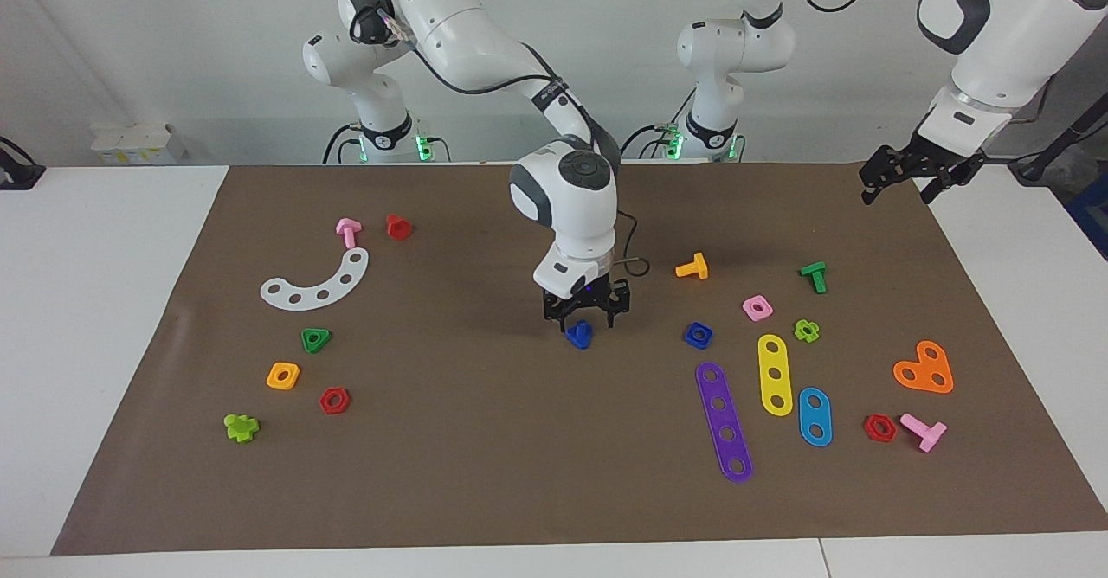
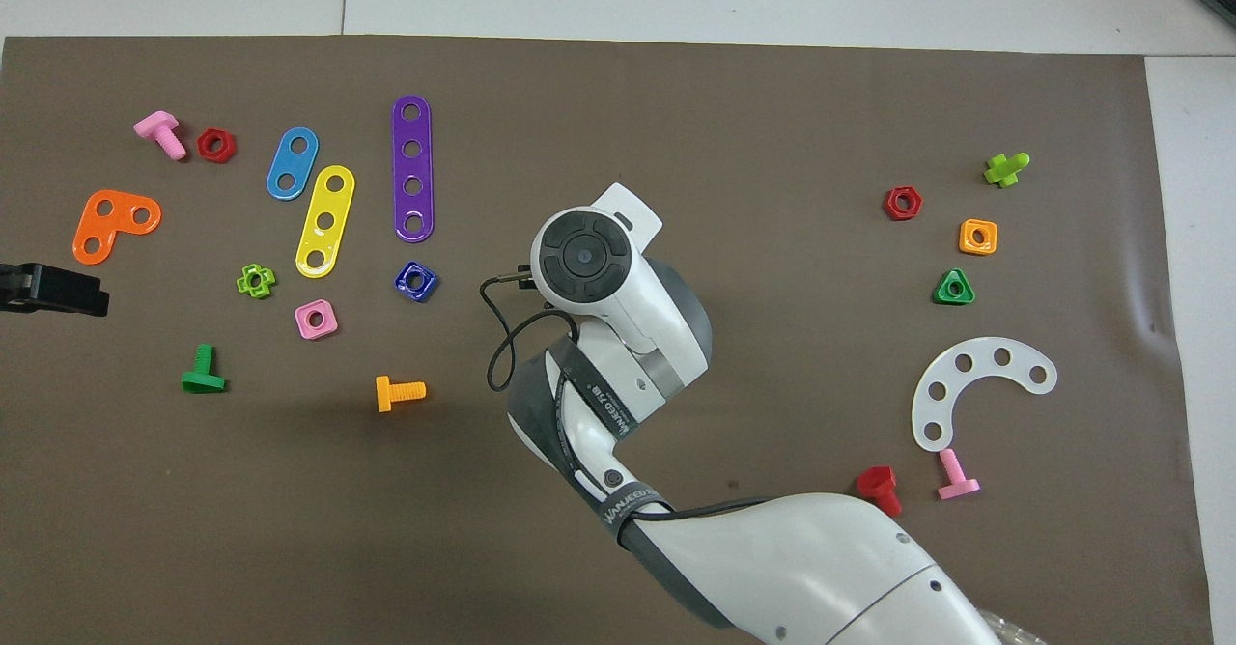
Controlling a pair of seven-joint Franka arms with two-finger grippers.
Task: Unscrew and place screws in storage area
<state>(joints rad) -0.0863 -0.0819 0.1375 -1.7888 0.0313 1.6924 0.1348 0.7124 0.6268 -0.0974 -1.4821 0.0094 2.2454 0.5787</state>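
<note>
My right gripper (image 1: 583, 324) points down over the middle of the brown mat and is closing on a dark-blue screw (image 1: 579, 337), low over the mat. In the overhead view the right arm's wrist (image 2: 584, 259) hides both. The storage area is the mat around the white curved strip (image 1: 316, 284) (image 2: 975, 384) and the green triangular nut (image 1: 316, 339) (image 2: 953, 288), toward the right arm's end. My left gripper (image 1: 900, 182) (image 2: 53, 290) waits raised over the mat's edge at the left arm's end.
A blue square nut (image 1: 698, 335) (image 2: 416, 281) lies beside the purple strip (image 1: 724, 421) and the yellow strip (image 1: 775, 375). An orange screw (image 1: 692, 267), a pink nut (image 1: 757, 307) and a green screw (image 1: 814, 276) lie nearby. A red nut (image 1: 334, 401) and an orange nut (image 1: 283, 375) lie near the storage area.
</note>
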